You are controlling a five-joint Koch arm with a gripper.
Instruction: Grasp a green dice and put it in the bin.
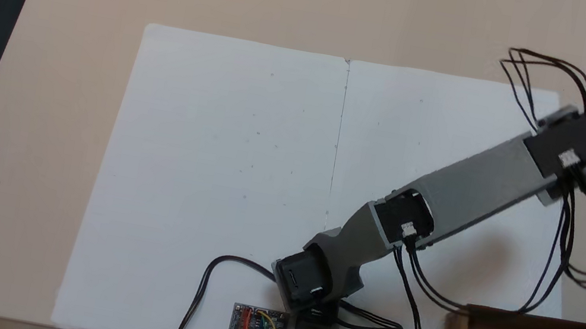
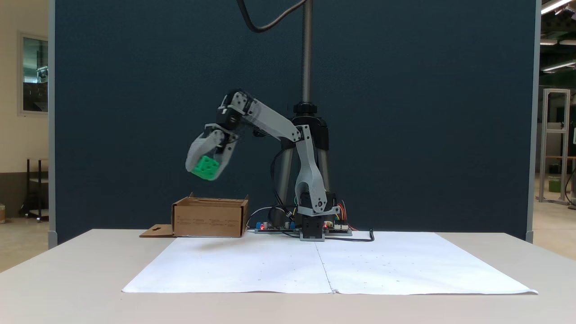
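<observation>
The green dice (image 2: 205, 167) sits clamped between the two grey fingers (image 2: 196, 151) of the hand (image 2: 208, 173), held in the air with its pips facing the camera. The hand points downward and is closed just enough to grip the cube on both sides. Below the hand, well apart from it, the bin (image 2: 209, 218) stands open on the tabletop (image 2: 67, 270). Behind the hand, the arm (image 2: 274, 123) bends back to its base beside white paper (image 2: 324, 265).
</observation>
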